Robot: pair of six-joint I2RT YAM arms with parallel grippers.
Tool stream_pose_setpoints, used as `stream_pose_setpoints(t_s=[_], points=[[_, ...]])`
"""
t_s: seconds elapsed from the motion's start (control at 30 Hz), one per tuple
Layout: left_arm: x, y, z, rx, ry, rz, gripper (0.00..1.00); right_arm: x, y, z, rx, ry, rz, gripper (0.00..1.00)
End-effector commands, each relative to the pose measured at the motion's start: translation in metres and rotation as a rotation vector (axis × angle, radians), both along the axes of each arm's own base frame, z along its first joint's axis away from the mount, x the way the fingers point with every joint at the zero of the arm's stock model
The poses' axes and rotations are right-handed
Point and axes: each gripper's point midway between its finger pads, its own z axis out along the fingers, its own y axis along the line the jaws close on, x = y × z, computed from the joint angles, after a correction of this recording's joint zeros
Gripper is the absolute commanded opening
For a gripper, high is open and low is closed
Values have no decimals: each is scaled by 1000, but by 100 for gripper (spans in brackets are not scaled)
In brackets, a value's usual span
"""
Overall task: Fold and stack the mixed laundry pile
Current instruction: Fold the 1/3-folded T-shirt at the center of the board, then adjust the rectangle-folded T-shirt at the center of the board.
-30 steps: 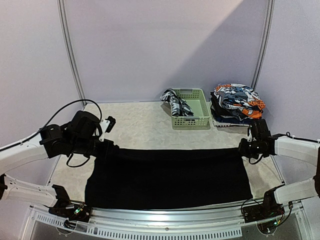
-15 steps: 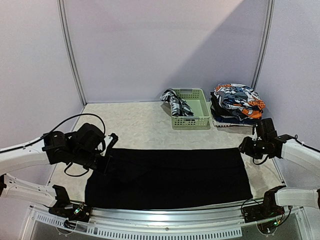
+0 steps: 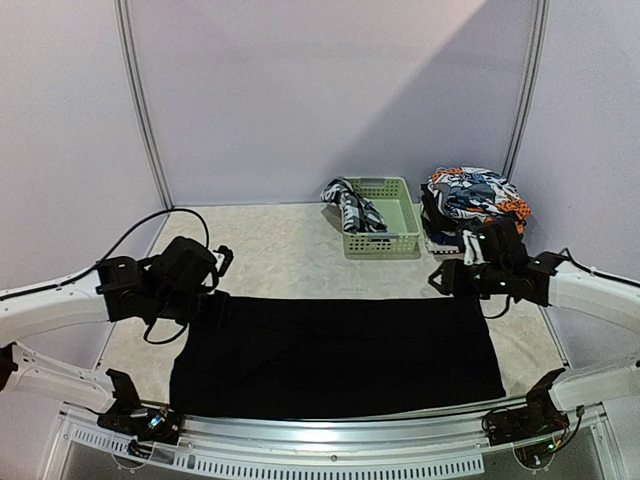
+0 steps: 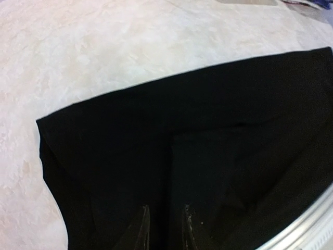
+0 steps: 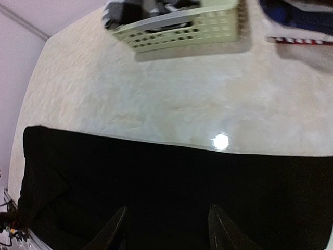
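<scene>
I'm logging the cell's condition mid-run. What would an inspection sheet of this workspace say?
Surface: pale marbled tabletop, bare wherever no laundry lies.
Job's things: black cloth spread flat along the near edge; stack of printed garments at the far right; checked shirt draped over the basket's left end.
Clutter: pale green slotted basket, far centre.
Grippers: left gripper narrowly open above the cloth, empty; right gripper open wider above the cloth's far edge, empty.
Cables: black cable looping above the left arm, off the cloth.
Surroundings: plain lilac walls, two metal poles; slotted metal rail along the near edge.
</scene>
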Motion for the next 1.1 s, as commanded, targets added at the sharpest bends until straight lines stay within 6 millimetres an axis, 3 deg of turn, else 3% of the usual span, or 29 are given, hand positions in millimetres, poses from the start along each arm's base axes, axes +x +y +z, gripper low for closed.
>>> stream_pose_setpoints(t_s=[0.0,0.07,0.27,0.3,0.43,0.47,0.53,0.63,0.77,1.07], points=[[37,-2,-12,-1,-40,74,20,9,85,26,15,-79,202,52],[45,-1,-29,-3,-11,92,18,6,125,28,2,-84,301,52],[58,16,-66,4,36,160,14,-5,237,9,-10,-34,541,52],[58,18,-71,-4,45,170,14,-8,253,10,-6,-31,573,52],[53,27,-91,-31,79,200,13,-16,305,-24,-38,28,677,53],[52,30,-95,-33,86,209,13,-16,317,-19,-25,22,700,53],[48,33,-102,-46,100,221,13,-18,333,-38,-39,47,741,53],[44,35,-110,-60,110,224,12,-17,351,-49,-32,59,787,54],[39,42,-117,-52,118,233,12,-17,365,-81,-47,101,835,54],[37,46,-124,-62,120,242,11,-34,383,-100,-9,118,959,48]])
